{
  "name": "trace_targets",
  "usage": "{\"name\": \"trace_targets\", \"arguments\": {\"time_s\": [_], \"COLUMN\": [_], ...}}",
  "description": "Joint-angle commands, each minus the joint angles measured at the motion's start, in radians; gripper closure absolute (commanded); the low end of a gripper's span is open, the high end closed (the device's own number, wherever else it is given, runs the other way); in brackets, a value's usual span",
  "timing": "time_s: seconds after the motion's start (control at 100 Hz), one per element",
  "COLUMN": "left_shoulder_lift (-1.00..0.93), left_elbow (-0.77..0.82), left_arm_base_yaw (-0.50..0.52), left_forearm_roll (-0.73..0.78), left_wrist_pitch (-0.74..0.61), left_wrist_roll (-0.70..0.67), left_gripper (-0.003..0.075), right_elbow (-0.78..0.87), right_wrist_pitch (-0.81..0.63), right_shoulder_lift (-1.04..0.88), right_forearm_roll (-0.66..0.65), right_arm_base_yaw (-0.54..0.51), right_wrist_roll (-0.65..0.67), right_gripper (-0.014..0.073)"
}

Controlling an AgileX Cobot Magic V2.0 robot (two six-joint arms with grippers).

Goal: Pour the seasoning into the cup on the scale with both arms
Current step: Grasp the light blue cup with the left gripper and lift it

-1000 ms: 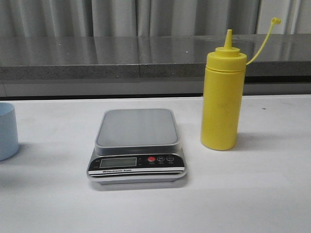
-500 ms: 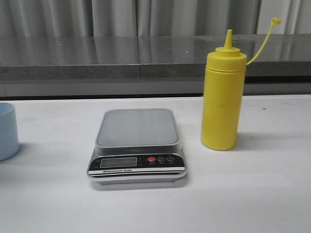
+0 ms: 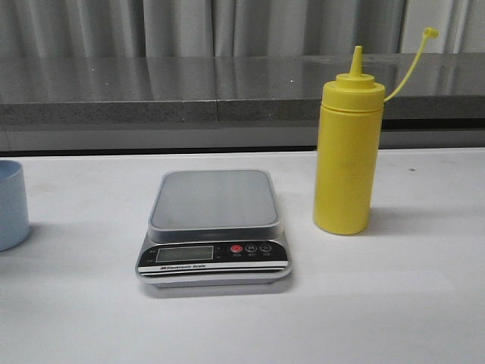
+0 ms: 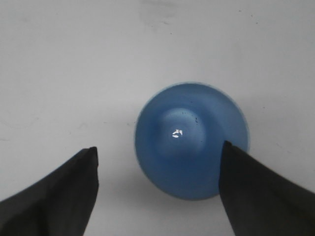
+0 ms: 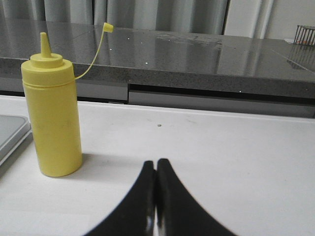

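Dead centre on the white table [image 3: 424, 303] sits the small flat digital kitchen scale [image 3: 214, 227], grey square platform bare, its black-and-silver front with the LCD display and red button facing us. That scale is my landmark.

Just to the right of the scale stands the tall yellow plastic squeeze bottle of seasoning [image 3: 348, 155], upright, pointed nozzle uncapped, its thin strap arcing up and away with the little cap dangling at the tip. It is near the scale but not touching it.

Well off to the left of the scale, half cut by the frame edge, is the pale blue plastic tumbler [image 3: 11, 205], upright on the table, clearly apart from the scale.

Over that cup hangs the left gripper [image 4: 157, 169]: its two black fingers [image 4: 59, 194] are spread wide, looking straight down into the cup's mouth (a small bright glint shows at the bottom). One finger overlaps the cup's rim in the wrist view, the other stands clear to the side; whether anything touches, I cannot tell.

The right gripper [image 5: 156, 169] sits high over the table on the far side of the bottle from the scale, fingers pressed together with nothing between them, pointing past the bottle toward the grey stone ledge [image 5: 197, 59].
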Motion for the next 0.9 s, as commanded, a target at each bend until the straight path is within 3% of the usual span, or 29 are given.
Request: {"name": "trace_targets", "arguments": {"time_s": [0.0,0.47,0.59,0.82,0.89], "left_shoulder_lift": [-0.01,0.098,0.098,0.098,0.098], "left_elbow": [-0.031,-0.031,-0.031,-0.031,-0.031], "left_arm_base_yaw": [0.005,0.005,0.005,0.005,0.005], "left_forearm_roll": [-0.004,-0.004,-0.004,-0.004,-0.004], "left_wrist_pitch": [-0.048,-0.07,-0.083,-0.094,-0.098], "left_wrist_roll": [-0.01,-0.01,-0.01,-0.01,-0.01], "left_gripper": [0.0223,0.025,0.0365,0.0721,0.074], "right_elbow": [-0.022,-0.022,-0.022,-0.022,-0.022], "right_wrist_pitch": [-0.082,-0.082,-0.082,-0.082,-0.082], "right_shoulder_lift": [-0.019,-0.019,-0.019,-0.019,-0.019], "right_forearm_roll": [-0.002,-0.002,-0.002,-0.002,-0.002], "right_arm_base_yaw": [-0.003,-0.003,-0.003,-0.003,-0.003], "right_wrist_roll": [-0.005,-0.005,-0.005,-0.005,-0.005], "right_gripper": [0.0661,0.0661,0.0661,0.0661,0.0661]}}
